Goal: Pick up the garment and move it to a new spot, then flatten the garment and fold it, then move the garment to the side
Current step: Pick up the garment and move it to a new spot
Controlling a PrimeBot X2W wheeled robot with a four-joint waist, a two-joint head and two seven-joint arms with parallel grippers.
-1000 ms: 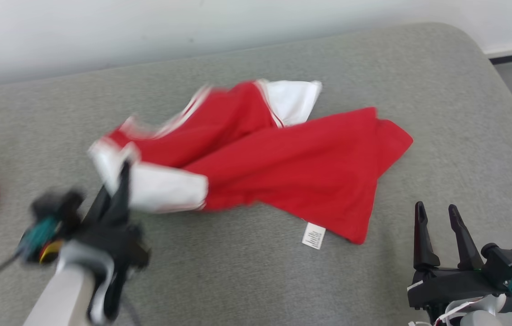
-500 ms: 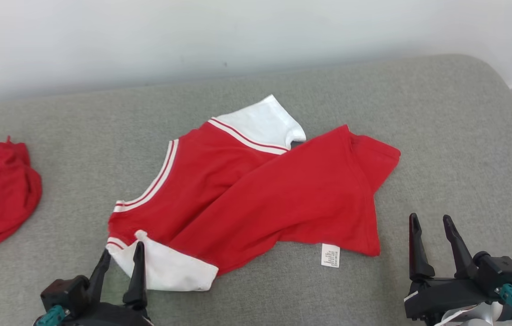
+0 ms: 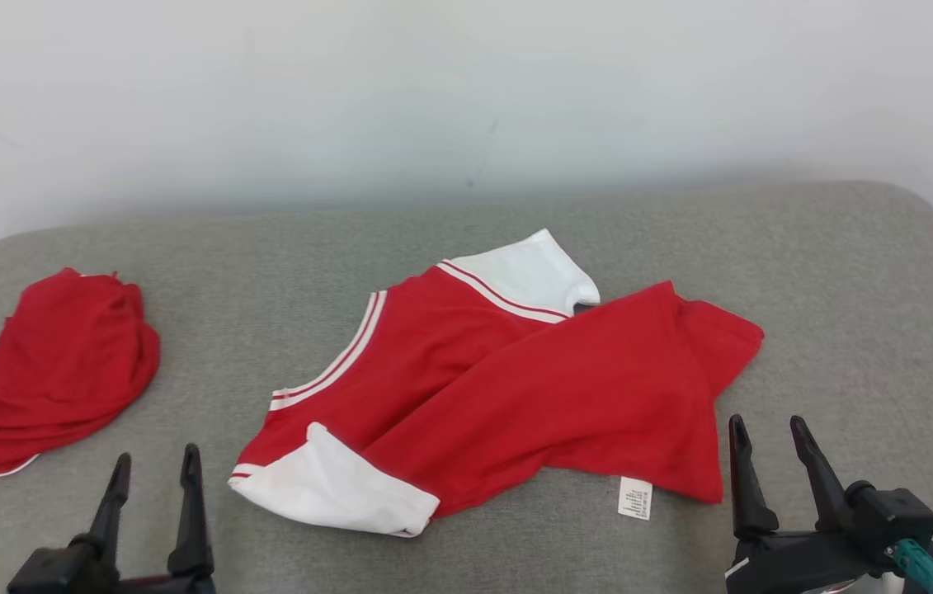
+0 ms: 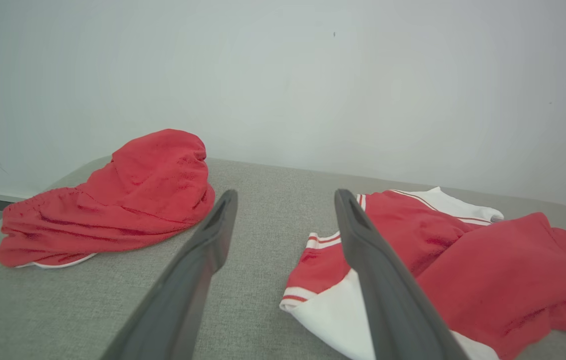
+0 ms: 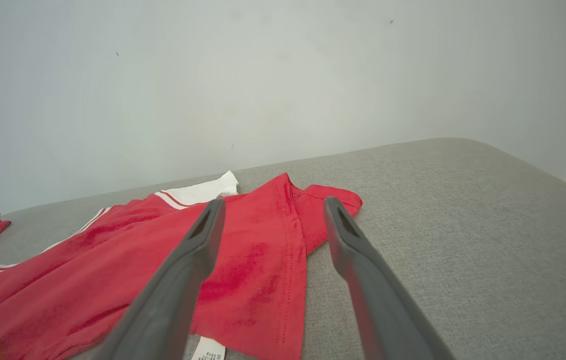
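A red garment (image 3: pixel 515 388) with white sleeves and white-striped trim lies crumpled and half folded over itself in the middle of the grey padded surface (image 3: pixel 845 289). Its white care label (image 3: pixel 635 497) sticks out at the near edge. My left gripper (image 3: pixel 154 462) stands open at the lower left, apart from the near white sleeve (image 3: pixel 334 491). My right gripper (image 3: pixel 767 429) stands open at the lower right, just beside the garment's right hem. The left wrist view has the garment (image 4: pixel 463 270) to the right of my fingers; the right wrist view has the garment (image 5: pixel 187 260) behind and left of them.
A second red cloth heap (image 3: pixel 45 375) lies bunched at the far left of the surface, and the same heap (image 4: pixel 112 200) appears in the left wrist view. A pale wall (image 3: pixel 466 99) rises behind. Bare grey padding stretches to the right.
The left gripper let go of the white sleeve and drew back to the lower left, open. The garment dropped and settled flat. The camera tilted up, shifting the whole picture down.
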